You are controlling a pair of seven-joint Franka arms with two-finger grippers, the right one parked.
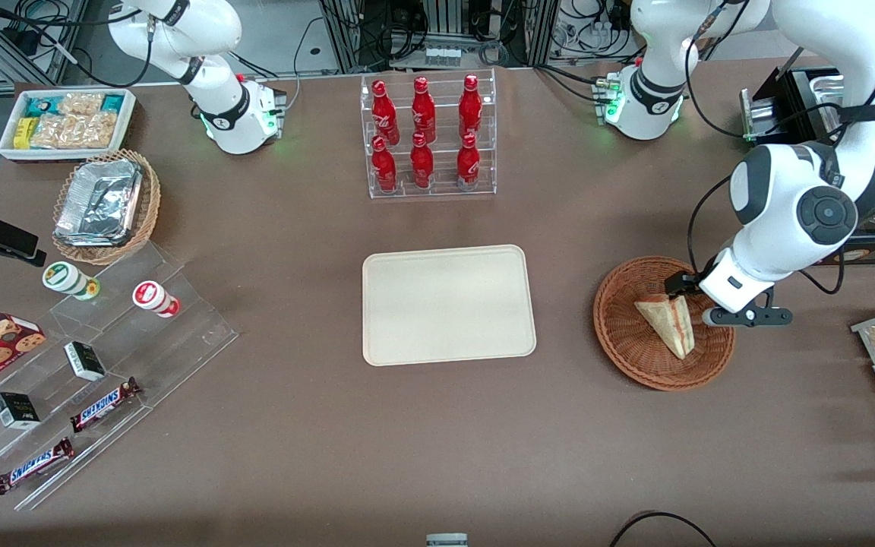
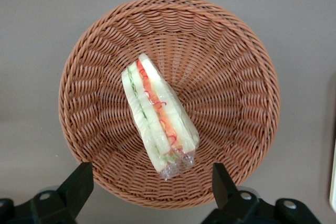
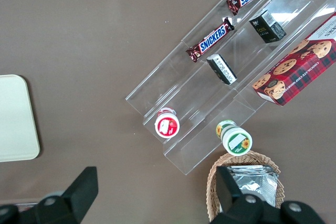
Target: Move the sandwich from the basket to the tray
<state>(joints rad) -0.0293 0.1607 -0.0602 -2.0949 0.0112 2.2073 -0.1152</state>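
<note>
Above the basket [image 1: 661, 323] hangs the gripper [image 2: 149, 184], fingers spread wide and holding nothing, with the sandwich [image 2: 158, 116] lying inside, tray [image 1: 449, 304] well apart.

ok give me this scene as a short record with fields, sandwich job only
sandwich: lying in the basket, wrapped in clear film, not yet lifted
basket: on the table, beside the tray, toward the working arm's end
tray: bare, nothing on it
tool: above the basket, fingers open, not touching the sandwich
stage: before the grasp; sandwich not yet moved to the tray
likely next move: lower the tool and close on the sandwich
</note>
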